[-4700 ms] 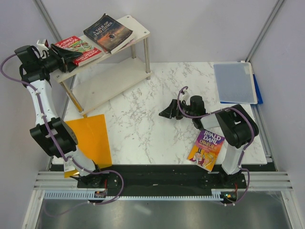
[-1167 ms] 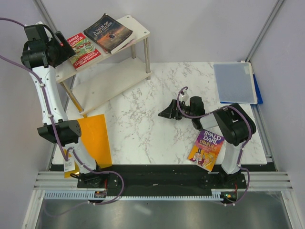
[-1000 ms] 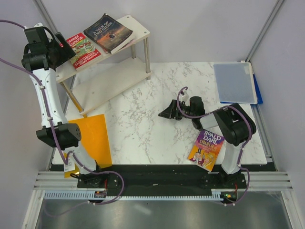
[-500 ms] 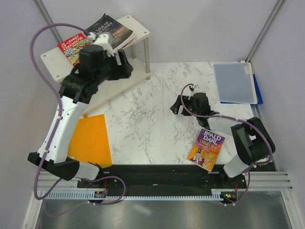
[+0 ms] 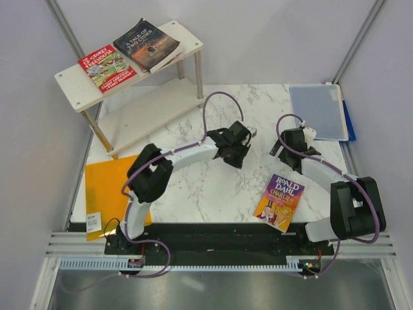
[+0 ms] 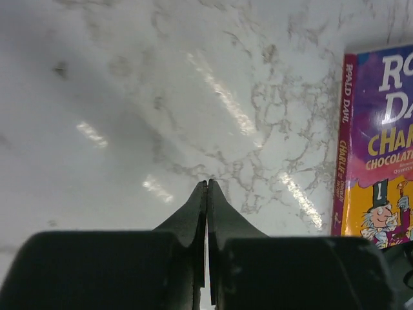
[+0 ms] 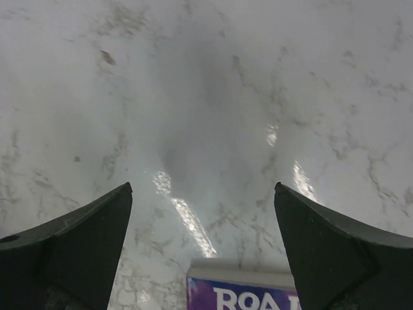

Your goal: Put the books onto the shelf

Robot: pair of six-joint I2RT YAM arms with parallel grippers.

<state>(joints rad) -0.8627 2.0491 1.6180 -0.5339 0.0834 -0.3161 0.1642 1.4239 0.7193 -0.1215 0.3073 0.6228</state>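
1 Roald Dahl book point(image 5: 279, 201) lies on the table point(image 5: 187, 184); left gripper point(image 6: 207, 188) closed.

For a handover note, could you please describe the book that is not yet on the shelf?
On the marble table, look at the near edge beside the right arm's base. The book lies flat there; unlike the books on the shelf, its cover is purple and yellow, marked Roald Dahl.

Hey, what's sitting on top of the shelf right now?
On the top board of the shelf lie the red-green Treehouse book and the dark A Tale of Two Cities. Anything beneath the dark book is covered.
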